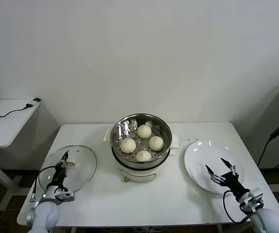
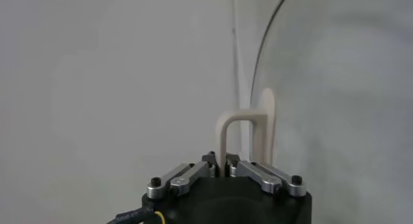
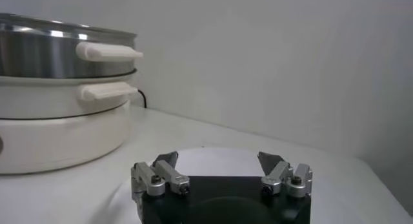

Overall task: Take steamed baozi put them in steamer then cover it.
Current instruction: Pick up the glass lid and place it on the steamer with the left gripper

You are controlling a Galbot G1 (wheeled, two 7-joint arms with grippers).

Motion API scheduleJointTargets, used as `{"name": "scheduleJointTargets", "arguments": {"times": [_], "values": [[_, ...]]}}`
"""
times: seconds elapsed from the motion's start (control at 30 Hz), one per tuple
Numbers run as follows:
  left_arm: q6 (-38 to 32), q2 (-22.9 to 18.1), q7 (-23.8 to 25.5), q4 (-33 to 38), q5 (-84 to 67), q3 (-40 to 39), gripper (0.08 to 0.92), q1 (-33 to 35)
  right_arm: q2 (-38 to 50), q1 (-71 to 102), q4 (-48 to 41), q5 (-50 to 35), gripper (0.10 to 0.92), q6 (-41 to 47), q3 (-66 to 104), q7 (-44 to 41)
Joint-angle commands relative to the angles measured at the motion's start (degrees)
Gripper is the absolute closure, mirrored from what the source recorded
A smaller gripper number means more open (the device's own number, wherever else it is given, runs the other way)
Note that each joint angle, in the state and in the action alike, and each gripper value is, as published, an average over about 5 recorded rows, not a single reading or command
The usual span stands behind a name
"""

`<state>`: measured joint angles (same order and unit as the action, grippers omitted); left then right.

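Gripping the lid handle, four buns in the steamer

Clamping the cream-white handle (image 2: pixel 240 136) of the glass lid (image 1: pixel 78 167), the left gripper (image 1: pixel 63 160) has its jaws closed tight on the bar, which stands up between the fingertips (image 2: pixel 210 161) in the left wrist view. The lid lies flat on the white table (image 1: pixel 178 199), to the left of the steamer (image 1: pixel 140 141) and well apart from it.

Four buns (image 1: pixel 144 131) sit together on the perforated floor of the steamer, which rests uncovered on its white pot base (image 3: pixel 58 132) at the middle of the table.

To the right of the steamer lies a white plate (image 1: pixel 197 155); the right gripper (image 1: pixel 220 170) hovers over the plate's near part with its jaws spread wide and nothing between them.

No brand, label or writing can be read on the steamer, lid or plate
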<state>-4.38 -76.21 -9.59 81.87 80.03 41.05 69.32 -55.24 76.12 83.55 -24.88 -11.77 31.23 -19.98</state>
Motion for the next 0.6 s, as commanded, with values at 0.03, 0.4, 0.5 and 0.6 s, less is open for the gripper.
{"name": "scheduleJointTargets", "arguments": {"times": [0.03,0.4,0.5,0.6], "values": [[8.3,4.5,2.7,21.0,-8.0,0.1,0.845,9.5,0.1,-0.8,-1.3,0.5,0.203,-0.2,-0.1,-0.3],[27.3,12.2,5.8,41.5,-10.1,-3.7,0.845,17.6,0.8,-3.9,-2.8,0.4,0.203,-0.3,-1.7,-0.1],[33.2,15.4,8.0,44.6,-11.1,-7.5,0.845,16.5,0.8,-5.0,-3.2,0.3,0.203,-0.2,-2.4,0.1],[38.4,19.7,10.2,45.4,-10.5,-13.3,0.845,12.8,0.8,-6.2,-3.8,0.3,0.203,-0.2,-3.3,0.4]]}}
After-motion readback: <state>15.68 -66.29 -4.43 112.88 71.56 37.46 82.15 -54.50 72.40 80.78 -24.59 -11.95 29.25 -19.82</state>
